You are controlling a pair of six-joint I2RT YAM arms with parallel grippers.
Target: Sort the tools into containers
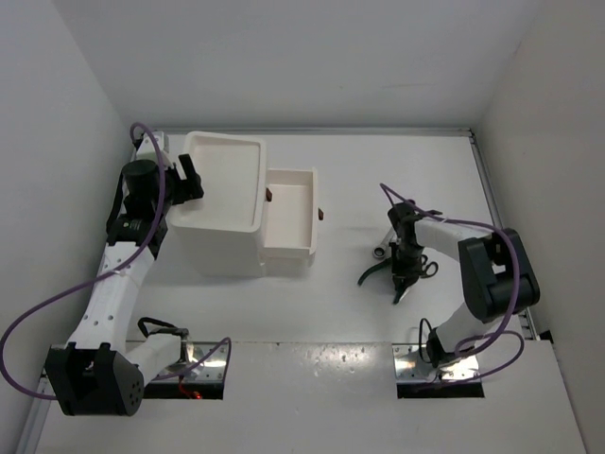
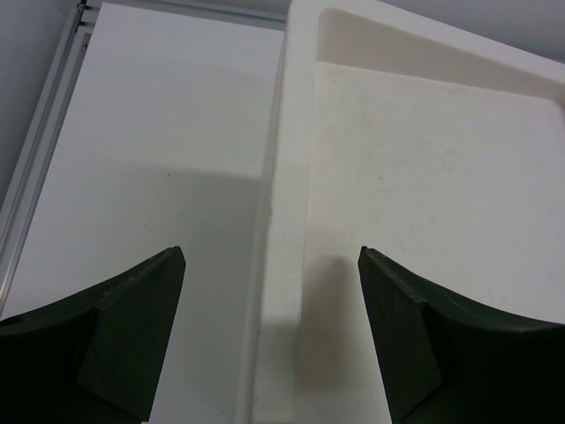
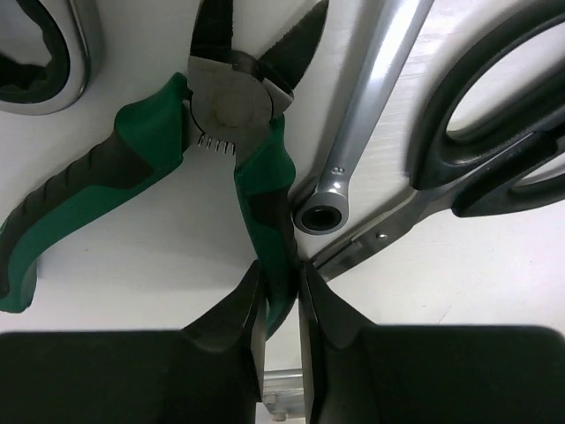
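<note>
On the green-handled pliers [image 3: 231, 106], right pincer [image 3: 281, 287], downturned.

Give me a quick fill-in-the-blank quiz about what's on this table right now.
The right gripper pinches a handle of the pliers, coloured ____.
The left gripper straddles the rim of the white box with jaws ____.
The pulled-out drawer is ____.
Missing: green; open; empty.

Wrench [image 3: 375, 88], maybe overlapping scissors [image 3: 508, 190], beside pliers [image 3: 231, 106]
</note>
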